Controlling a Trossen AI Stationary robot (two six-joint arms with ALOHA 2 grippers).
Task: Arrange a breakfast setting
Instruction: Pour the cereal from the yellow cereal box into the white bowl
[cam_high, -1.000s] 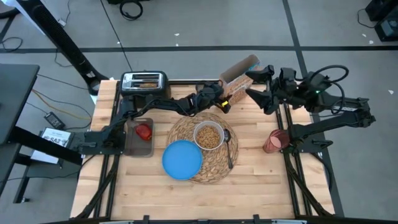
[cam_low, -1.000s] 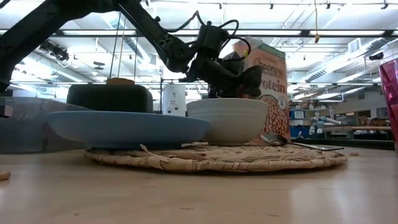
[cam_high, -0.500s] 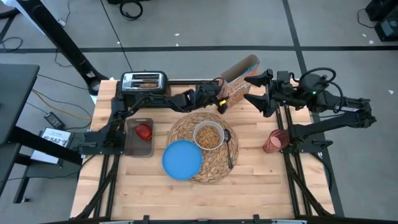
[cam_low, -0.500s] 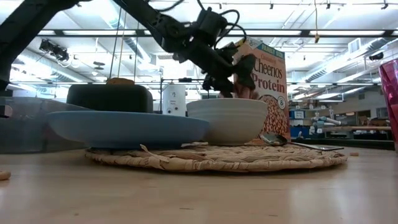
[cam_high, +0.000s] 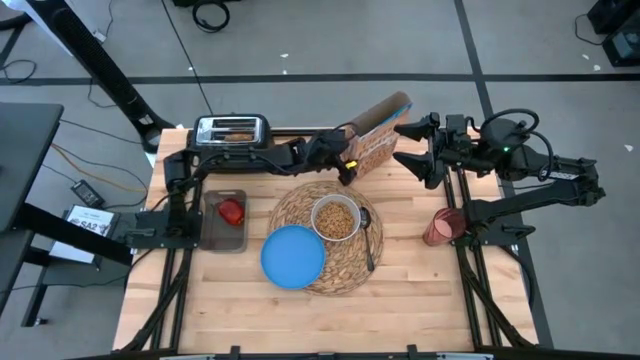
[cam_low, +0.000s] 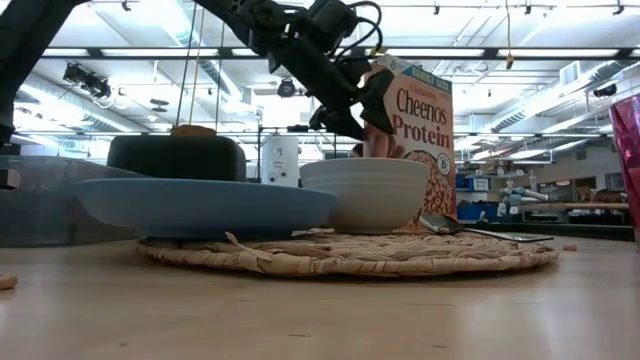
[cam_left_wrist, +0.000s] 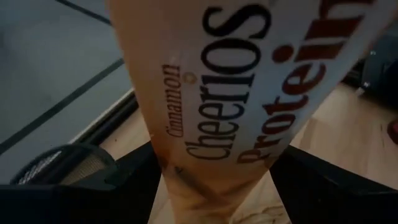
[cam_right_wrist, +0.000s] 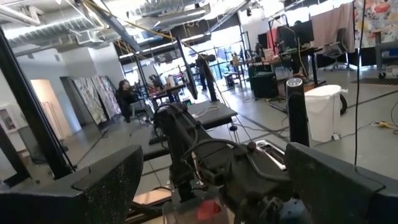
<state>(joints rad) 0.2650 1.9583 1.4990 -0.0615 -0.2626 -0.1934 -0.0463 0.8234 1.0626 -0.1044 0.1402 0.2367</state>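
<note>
A round straw placemat (cam_high: 325, 262) lies mid-table. On it are a blue plate (cam_high: 293, 256), a white bowl (cam_high: 335, 218) of cereal and a dark spoon (cam_high: 369, 240). My left gripper (cam_high: 345, 160) is shut on a Cheerios box (cam_high: 380, 133) beyond the bowl; the box also shows in the low view (cam_low: 420, 130). My right gripper (cam_high: 410, 148) is open and empty, just right of the box. A red cup (cam_high: 440, 226) stands at the right. A red apple (cam_high: 232, 211) lies in a clear tub. Toast (cam_high: 238, 133) sits in the toaster. My left gripper pinches the Cheerios box between its two fingers (cam_left_wrist: 68, 171). One finger is on each side of the printed front face (cam_left_wrist: 186, 180). The fingers come about level from the table's left, at the box's upper half (cam_low: 378, 100). The box stands nearly upright; the bowl hides its lower end.
The black toaster (cam_high: 231, 131) stands at the far left edge. The clear tub (cam_high: 224, 220) sits left of the placemat. There is bare wood along the near edge and between the placemat and the red cup. People show in the room behind.
My left gripper has turned a little with the Cheerios box beyond the bowl. The box has tipped a little, to nearly upright. The left arm's elbow has swung toward the table's left.
</note>
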